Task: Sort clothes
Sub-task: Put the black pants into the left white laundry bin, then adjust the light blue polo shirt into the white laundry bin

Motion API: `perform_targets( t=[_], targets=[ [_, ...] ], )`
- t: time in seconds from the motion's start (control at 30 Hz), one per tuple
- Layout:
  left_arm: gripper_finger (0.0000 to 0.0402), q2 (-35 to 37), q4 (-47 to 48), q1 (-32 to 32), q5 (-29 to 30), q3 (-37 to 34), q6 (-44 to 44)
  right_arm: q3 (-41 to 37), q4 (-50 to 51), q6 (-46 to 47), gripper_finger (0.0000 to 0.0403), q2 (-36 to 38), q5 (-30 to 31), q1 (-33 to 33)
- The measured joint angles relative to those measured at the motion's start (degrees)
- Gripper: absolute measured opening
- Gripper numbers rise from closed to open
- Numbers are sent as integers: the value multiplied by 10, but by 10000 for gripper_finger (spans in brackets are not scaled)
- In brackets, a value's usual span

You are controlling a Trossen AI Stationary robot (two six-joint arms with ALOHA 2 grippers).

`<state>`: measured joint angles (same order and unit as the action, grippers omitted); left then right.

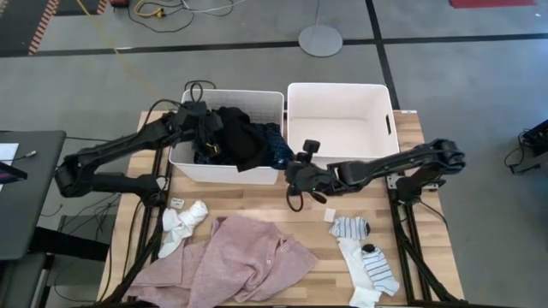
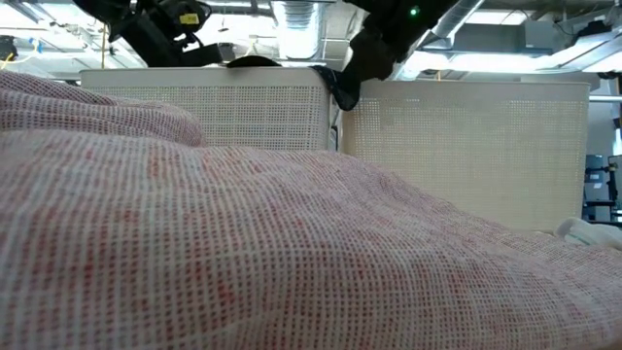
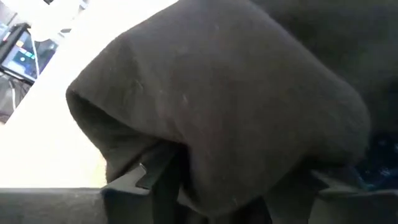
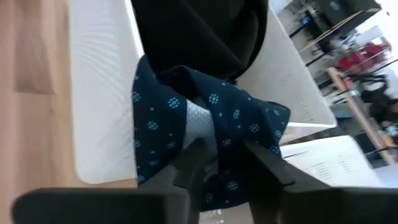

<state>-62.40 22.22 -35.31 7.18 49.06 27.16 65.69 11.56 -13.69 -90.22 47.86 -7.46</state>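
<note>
A black garment (image 1: 240, 137) and a navy dotted top (image 1: 276, 152) lie in the left white bin (image 1: 224, 174). The top hangs over the bin's near right rim. My left gripper (image 1: 212, 128) hovers over this bin, open, with the black garment (image 3: 217, 106) bulging between its fingers. My right gripper (image 1: 289, 173) is at the bin's near right corner, open, its fingers on either side of a fold of the navy dotted top (image 4: 211, 112). A pink shirt (image 1: 231, 265), white socks (image 1: 184, 224) and striped socks (image 1: 368, 261) lie on the table. My left gripper has a fold of the black garment (image 3: 205, 180) between its open fingers, coming at it slanting down; I cannot tell whether they touch it. My right gripper has the navy top's hanging fold (image 4: 227, 183) between its fingers, coming from the table's right; I cannot tell whether they touch it.
The right white bin (image 1: 338, 87) stands beside the left one, its inside showing white. Small white tags (image 1: 329, 214) lie on the wood. In the low view the pink shirt (image 2: 243, 243) fills the foreground before both bins.
</note>
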Motion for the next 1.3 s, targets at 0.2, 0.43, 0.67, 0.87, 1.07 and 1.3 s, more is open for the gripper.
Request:
perform_targets(
  t=[0.2, 0.43, 0.67, 0.87, 1.07, 1.3],
  targets=[
    [192, 20, 7, 14, 9, 0, 0, -1, -12, -37, 19, 4, 52, -10],
    [192, 73, 2, 37, 12, 0, -17, 9, -78, -109, 3, 11, 65, -18],
    [192, 130, -1, 61, 4, 0, -30, 65, -150, -208, 1, 11, 23, -10],
    [192, 138, 19, 72, -10, 0, -43, 119, -191, -228, 1, 10, -110, 37],
    [192, 150, 41, 92, -10, 0, -57, 157, -85, -159, 12, 18, -178, 79],
    [192, 198, 51, 136, -24, 0, -58, 175, 161, -12, 113, 26, -212, 55]
  ],
)
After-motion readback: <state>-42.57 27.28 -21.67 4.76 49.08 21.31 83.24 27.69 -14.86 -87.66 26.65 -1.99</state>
